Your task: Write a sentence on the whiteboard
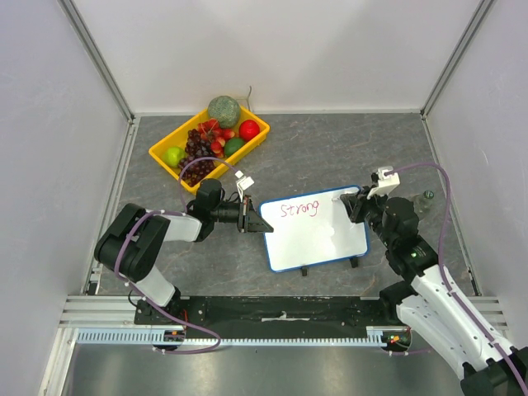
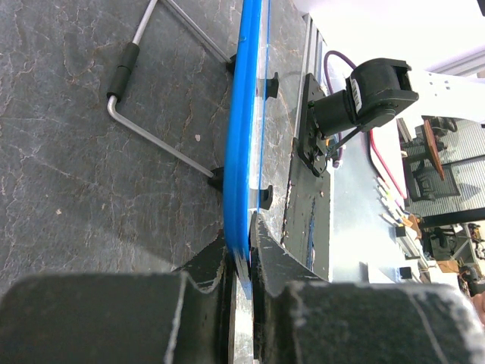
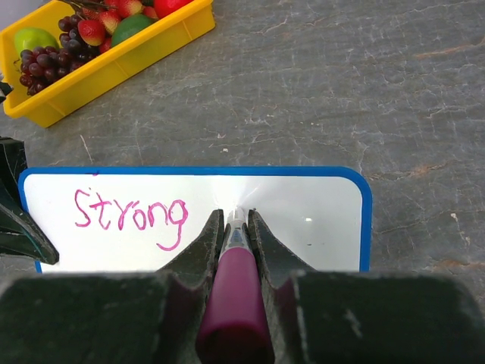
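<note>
The whiteboard [image 1: 318,231] stands propped up on the grey surface [image 1: 346,148] between the two arms, its left end towards the left tool [image 1: 254,221] and its far right corner under the right tool [image 1: 351,202]. Of the sentence [image 1: 299,209] only one pink-red word shows, "Strong", at the upper left of the board.

In the left wrist view the whiteboard [image 2: 244,136] is seen edge-on, so its writing face is hidden and only the blue rim shows. The left tool [image 2: 241,243] is closed on that rim, one finger on each side. The very tips are in shadow and hard to make out. A bent wire stand [image 2: 144,98] with a black sleeve juts from the back of the board, and its upper end is cut off by the frame.

In the right wrist view the right tool [image 3: 236,220] is clamped on a marker [image 3: 235,296] with a dark pink barrel. The barrel's near end runs out of the frame. The tip sits between the fingertips over the whiteboard [image 3: 326,220], just right of the sentence [image 3: 130,214]. Glare hides whether it touches the board. From above, the marker is hidden under the tool.

A yellow tray [image 1: 162,158] of fruit stands well apart at the far left. In the right wrist view the tray [image 3: 114,72] is cut off at the top.
</note>
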Robot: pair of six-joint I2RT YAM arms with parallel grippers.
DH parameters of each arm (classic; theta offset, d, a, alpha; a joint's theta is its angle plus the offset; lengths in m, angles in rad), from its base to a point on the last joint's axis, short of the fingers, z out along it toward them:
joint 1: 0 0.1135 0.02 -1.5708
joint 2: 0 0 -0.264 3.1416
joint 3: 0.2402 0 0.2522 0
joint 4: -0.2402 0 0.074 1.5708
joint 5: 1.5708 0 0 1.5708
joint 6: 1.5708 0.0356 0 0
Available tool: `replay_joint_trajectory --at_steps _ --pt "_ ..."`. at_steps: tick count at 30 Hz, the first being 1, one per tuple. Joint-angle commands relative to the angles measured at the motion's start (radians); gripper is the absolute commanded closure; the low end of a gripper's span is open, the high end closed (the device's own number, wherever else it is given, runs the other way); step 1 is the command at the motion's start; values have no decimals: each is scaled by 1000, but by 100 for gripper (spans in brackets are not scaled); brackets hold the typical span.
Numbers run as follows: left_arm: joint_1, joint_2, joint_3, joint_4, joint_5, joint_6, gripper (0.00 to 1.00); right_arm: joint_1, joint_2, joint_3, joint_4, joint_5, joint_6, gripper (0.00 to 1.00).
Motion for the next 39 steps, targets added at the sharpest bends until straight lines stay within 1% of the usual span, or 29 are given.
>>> replay_joint_trajectory --at_steps 1,11,23,31,39 --pt "3 21 -16 -17 -28 65 98 3 15 -6 26 -21 0 100" --pt "3 21 -16 -17 -28 63 98 3 16 -19 -29 -76 -15 100" --pt "3 22 -16 -13 -28 62 98 1 -36 -27 -89 -30 -22 100" --pt "3 24 -15 -13 -28 63 98 3 -30 -18 -54 34 -9 100" --pt "1 22 -16 -12 -28 62 98 3 -27 -6 7 56 17 100"
